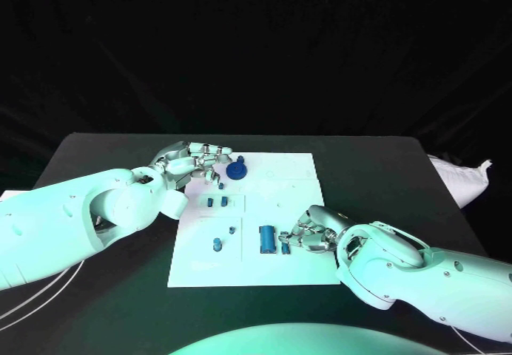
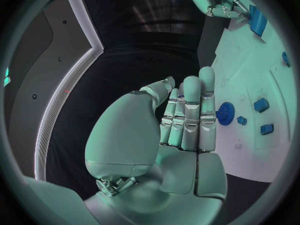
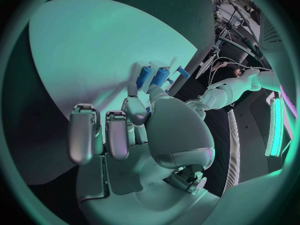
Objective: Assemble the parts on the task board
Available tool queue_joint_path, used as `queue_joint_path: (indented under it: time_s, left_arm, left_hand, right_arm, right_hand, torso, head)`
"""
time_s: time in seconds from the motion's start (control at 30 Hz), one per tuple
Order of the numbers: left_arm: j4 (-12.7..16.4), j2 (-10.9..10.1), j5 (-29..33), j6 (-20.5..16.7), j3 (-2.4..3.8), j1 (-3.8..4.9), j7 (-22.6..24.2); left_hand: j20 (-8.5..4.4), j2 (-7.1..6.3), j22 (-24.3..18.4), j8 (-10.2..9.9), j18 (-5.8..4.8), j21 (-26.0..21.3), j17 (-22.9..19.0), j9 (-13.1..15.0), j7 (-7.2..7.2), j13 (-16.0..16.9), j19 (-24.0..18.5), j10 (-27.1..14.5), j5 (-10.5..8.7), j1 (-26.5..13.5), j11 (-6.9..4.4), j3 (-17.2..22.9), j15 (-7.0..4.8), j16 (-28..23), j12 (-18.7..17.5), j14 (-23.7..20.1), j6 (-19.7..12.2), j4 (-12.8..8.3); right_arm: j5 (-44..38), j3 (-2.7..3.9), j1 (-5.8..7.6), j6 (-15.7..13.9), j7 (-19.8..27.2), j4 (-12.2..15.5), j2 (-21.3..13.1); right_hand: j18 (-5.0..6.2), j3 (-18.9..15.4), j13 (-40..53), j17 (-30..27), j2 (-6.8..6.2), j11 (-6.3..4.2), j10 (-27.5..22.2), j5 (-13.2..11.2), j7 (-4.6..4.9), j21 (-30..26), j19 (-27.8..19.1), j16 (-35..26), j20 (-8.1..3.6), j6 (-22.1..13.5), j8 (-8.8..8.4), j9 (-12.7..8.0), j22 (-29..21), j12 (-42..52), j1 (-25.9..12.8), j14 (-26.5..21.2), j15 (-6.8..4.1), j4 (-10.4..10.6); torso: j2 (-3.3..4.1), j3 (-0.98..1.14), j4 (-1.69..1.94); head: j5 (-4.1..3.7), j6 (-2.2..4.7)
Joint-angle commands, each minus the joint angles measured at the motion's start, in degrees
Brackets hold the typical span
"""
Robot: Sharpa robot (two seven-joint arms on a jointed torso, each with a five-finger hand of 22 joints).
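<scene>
Here, from the head view, a black table under dark drapes carries the white board; the left hand hovers at its far left corner beside a blue gear, and the right hand sits at the near right by a blue block. The left wrist view shows straight, empty fingers. In the right wrist view, fingertips pinch blue pieces.

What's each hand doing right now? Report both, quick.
Left hand: holds nothing, fingers straight and together, beside the blue gear.
Right hand: pinches a small blue part over the task board.
</scene>
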Motion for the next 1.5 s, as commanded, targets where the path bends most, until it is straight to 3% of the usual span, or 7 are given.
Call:
queue_joint_path:
  time_s: [0.03,0.37,0.63,1.0,1.1,1.37,1.5]
  left_arm:
    - [0.16,0.12,-1.26,1.80,0.03,0.00,-0.27]
    - [0.14,0.02,-1.42,2.07,0.03,0.00,-0.50]
    - [0.11,-0.14,-1.43,2.17,0.02,-0.01,-0.60]
    - [0.02,0.07,-1.49,2.42,0.02,-0.09,-0.65]
    - [-0.01,0.06,-1.50,2.41,0.02,-0.13,-0.64]
    - [-0.10,0.03,-1.51,2.38,0.00,-0.24,-0.63]
    - [-0.42,0.03,-1.12,2.17,-0.09,-0.35,-0.46]
  left_hand:
    - [-0.07,0.48,-0.06,0.39,0.67,-0.33,-0.05,-0.06,0.20,-0.01,-0.25,-0.45,-0.13,0.29,0.01,-0.01,-0.03,0.08,0.15,-0.45,-0.33,-0.36]
    - [-0.05,0.54,-0.07,0.41,0.65,-0.35,-0.09,-0.06,0.24,-0.02,-0.26,-0.51,-0.14,0.20,0.04,-0.01,0.00,0.08,0.20,-0.48,-0.37,-0.33]
    - [-0.05,0.54,-0.07,0.41,0.65,-0.35,-0.09,-0.06,0.24,-0.02,-0.26,-0.51,-0.14,0.20,0.04,-0.01,0.00,0.08,0.20,-0.48,-0.37,-0.33]
    - [-0.05,0.54,-0.07,0.41,0.65,-0.35,-0.09,-0.06,0.24,-0.02,-0.26,-0.51,-0.14,0.20,0.04,-0.01,0.00,0.08,0.20,-0.48,-0.37,-0.33]
    - [-0.05,0.54,-0.07,0.41,0.65,-0.35,-0.09,-0.06,0.24,-0.02,-0.26,-0.51,-0.14,0.20,0.04,-0.01,0.00,0.08,0.20,-0.48,-0.37,-0.33]
    - [-0.04,0.59,-0.07,0.43,0.65,-0.37,-0.12,-0.06,0.25,-0.03,-0.28,-0.58,-0.14,0.16,0.06,0.00,0.02,0.10,0.26,-0.51,-0.42,-0.33]
    - [-0.03,0.59,-0.07,0.43,0.64,-0.37,-0.12,-0.06,0.25,-0.03,-0.28,-0.59,-0.14,0.15,0.06,0.00,0.02,0.10,0.26,-0.51,-0.42,-0.33]
  right_arm:
    - [-2.62,-0.01,-0.03,1.38,0.02,-0.05,0.22]
    - [-3.25,0.00,-0.07,2.06,0.56,0.98,-0.73]
    - [-3.70,0.00,-0.33,5.09,1.29,2.18,-1.93]
    - [-5.51,0.00,-0.49,6.34,1.05,-0.09,-0.80]
    - [-5.62,-0.01,-0.62,6.25,1.03,-0.62,-0.39]
    - [-4.04,0.04,-0.72,2.46,3.13,0.68,-0.97]
    - [4.09,0.89,-0.49,-0.53,6.48,1.51,-2.45]
  right_hand:
    - [-0.47,-1.40,-0.15,7.15,0.33,-0.05,0.15,-1.68,0.08,-0.16,-0.14,-0.17,-0.21,-0.13,0.34,0.32,-0.21,-0.48,-1.17,4.50,-0.35,0.04]
    - [-0.45,-4.24,-0.02,7.14,0.08,-0.06,0.08,-4.77,0.06,-0.27,-0.18,-0.22,-0.21,-0.44,0.52,0.99,-0.28,-0.68,-0.49,4.51,-0.36,-0.49]
    - [-0.42,-7.20,0.01,7.08,-1.40,0.05,-0.17,-10.15,0.20,-0.46,-0.28,-0.31,-0.13,-0.91,0.69,1.76,-0.41,-1.11,3.60,4.49,-0.26,-2.24]
    - [-0.48,-7.59,0.67,7.25,0.57,0.02,0.17,-10.16,0.18,-0.30,-0.17,-0.21,-0.13,-0.84,1.01,2.33,-0.08,-0.34,6.68,4.53,-0.28,-3.78]
    - [-0.48,-7.61,0.72,7.27,0.95,0.02,0.20,-10.13,0.18,-0.29,-0.16,-0.20,-0.14,-0.85,1.05,2.41,-0.05,-0.29,7.06,4.53,-0.28,-4.01]
    - [-0.44,-9.71,0.66,7.02,0.98,0.09,0.10,-9.12,0.23,-0.44,-0.25,-0.40,-0.08,-1.12,1.07,2.67,-0.24,-0.58,4.92,4.48,-0.22,-2.60]
    - [-0.22,-11.49,-0.23,6.11,0.67,0.32,-0.69,-6.15,0.50,-1.27,-0.74,-1.13,0.04,-2.15,0.62,2.76,-1.37,-2.22,4.24,4.26,-0.04,-1.35]
  torso:
    - [0.00,0.05,-0.09]
    - [0.04,0.15,-0.07]
    - [0.04,0.08,-0.18]
    - [0.04,0.11,0.13]
    - [0.00,0.08,-0.01]
    - [-0.13,0.05,-0.14]
    - [-0.40,-0.04,-0.19]
  head:
    - [0.09,0.02]
    - [-0.01,0.01]
    - [-0.19,-0.05]
    - [-0.66,-0.01]
    - [-0.54,-0.04]
    - [-0.60,0.16]
    - [-0.70,0.61]
